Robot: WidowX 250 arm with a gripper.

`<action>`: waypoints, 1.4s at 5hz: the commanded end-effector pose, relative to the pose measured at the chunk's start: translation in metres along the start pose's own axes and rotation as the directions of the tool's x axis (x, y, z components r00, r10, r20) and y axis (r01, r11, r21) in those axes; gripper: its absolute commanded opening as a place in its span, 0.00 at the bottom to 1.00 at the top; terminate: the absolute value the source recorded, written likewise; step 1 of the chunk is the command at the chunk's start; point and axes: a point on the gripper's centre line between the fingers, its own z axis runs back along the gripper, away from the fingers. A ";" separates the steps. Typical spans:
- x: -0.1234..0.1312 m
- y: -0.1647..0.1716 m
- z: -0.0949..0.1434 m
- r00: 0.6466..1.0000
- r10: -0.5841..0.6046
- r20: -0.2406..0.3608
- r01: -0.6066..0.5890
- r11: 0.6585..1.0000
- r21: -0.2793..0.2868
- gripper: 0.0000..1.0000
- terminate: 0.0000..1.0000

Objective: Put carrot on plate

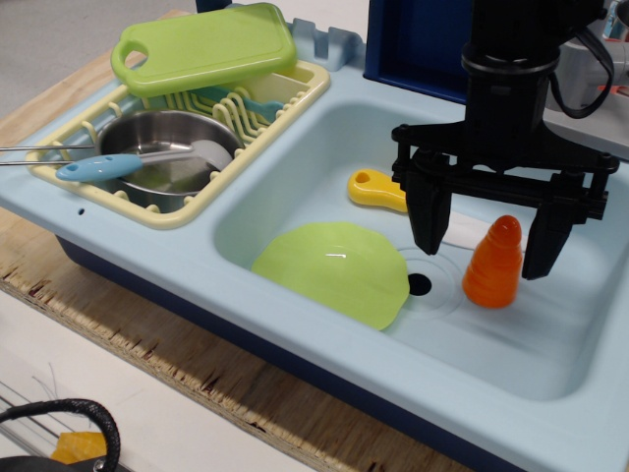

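Observation:
The carrot (pixel 494 264), a glossy orange ridged cone with a redder rounded tip, stands upright on the floor of the light blue sink (pixel 295 202), right of the drain. The lime-green plate (pixel 334 272) lies flat in the sink's front left part, apart from the carrot. My gripper (pixel 486 251) hangs over the carrot with its black fingers (pixel 428 221) spread wide, one on each side of the cone, not touching it. The gripper is open and empty.
A yellow-handled white toy knife (pixel 378 189) lies in the sink behind the gripper. A cream dish rack (pixel 177 211) at left holds a steel pot (pixel 172 147), a blue-handled ladle (pixel 108 165) and a lime-green cutting board (pixel 206 47). The drain hole (pixel 420 285) sits between plate and carrot.

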 end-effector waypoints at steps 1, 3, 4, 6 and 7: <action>0.000 0.000 0.000 1.000 0.000 0.000 0.000 1.000 0.000 1.00 0.00; 0.010 -0.010 0.002 1.000 -0.015 0.002 0.015 1.000 0.006 1.00 0.00; 0.014 -0.014 0.002 1.000 -0.022 0.003 0.022 1.000 0.004 1.00 0.00; 0.019 -0.017 0.001 1.000 -0.025 -0.013 0.025 1.000 0.014 1.00 0.00; 0.018 -0.016 0.000 1.000 -0.015 -0.010 0.016 1.000 0.020 0.00 0.00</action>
